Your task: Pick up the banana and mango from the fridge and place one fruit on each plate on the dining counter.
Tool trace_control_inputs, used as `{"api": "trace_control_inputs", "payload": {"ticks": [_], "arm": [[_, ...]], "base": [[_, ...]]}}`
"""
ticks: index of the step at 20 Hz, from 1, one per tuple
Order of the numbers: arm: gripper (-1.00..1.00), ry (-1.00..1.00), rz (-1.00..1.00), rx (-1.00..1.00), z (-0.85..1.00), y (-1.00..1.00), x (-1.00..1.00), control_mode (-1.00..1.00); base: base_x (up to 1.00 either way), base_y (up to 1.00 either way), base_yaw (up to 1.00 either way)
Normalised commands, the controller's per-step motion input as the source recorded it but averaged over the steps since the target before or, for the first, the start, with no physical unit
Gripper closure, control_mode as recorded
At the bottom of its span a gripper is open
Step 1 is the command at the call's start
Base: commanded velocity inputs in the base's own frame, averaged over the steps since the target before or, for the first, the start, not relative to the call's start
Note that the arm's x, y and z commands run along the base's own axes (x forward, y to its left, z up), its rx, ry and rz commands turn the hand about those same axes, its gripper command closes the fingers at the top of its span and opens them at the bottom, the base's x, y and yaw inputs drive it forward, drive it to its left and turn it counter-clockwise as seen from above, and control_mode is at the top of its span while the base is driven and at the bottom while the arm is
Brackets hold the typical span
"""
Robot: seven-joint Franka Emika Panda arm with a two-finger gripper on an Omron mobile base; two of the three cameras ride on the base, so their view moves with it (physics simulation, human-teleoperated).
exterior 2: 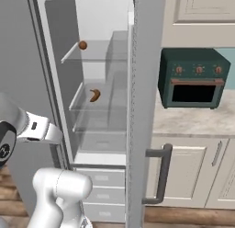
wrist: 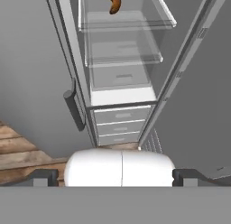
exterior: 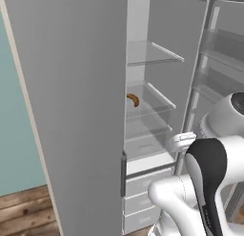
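Banana [exterior 2: 95, 95] and mango [exterior 2: 82, 45] both on fridge [exterior: 71, 111] shelves, only the right door open, gripper [wrist: 115, 175] fingers spread wide and empty, nothing picked, every placement left.

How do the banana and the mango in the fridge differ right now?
The banana is curved and long; the mango is small and round. The banana is yellow-brown, the mango orange-brown. The mango sits on the top glass shelf, the banana on the next one down. Both are untouched in the open fridge.
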Motion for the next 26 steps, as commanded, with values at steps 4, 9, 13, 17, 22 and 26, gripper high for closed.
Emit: {"api": "trace_control_inputs", "payload": {"ticks": [4,9,13,17,22,26], "arm": [[-1.0,0.0,0.0,0.0,0.0,0.0,0.0,1.0],[-1.0,0.0,0.0,0.0,0.0,0.0,0.0,1.0],[-1.0,0.0,0.0,0.0,0.0,0.0,0.0,1.0],[-1.0,0.0,0.0,0.0,0.0,0.0,0.0,1.0],[-1.0,0.0,0.0,0.0,0.0,0.0,0.0,1.0],[-1.0,0.0,0.0,0.0,0.0,0.0,0.0,1.0]], "base": [[0.62,-0.1,0.18],[0.32,-0.36,0.03],[0.0,-0.33,0.0],[0.0,-0.01,0.0],[0.0,0.0,0.0],[0.0,0.0,0.0]]}}
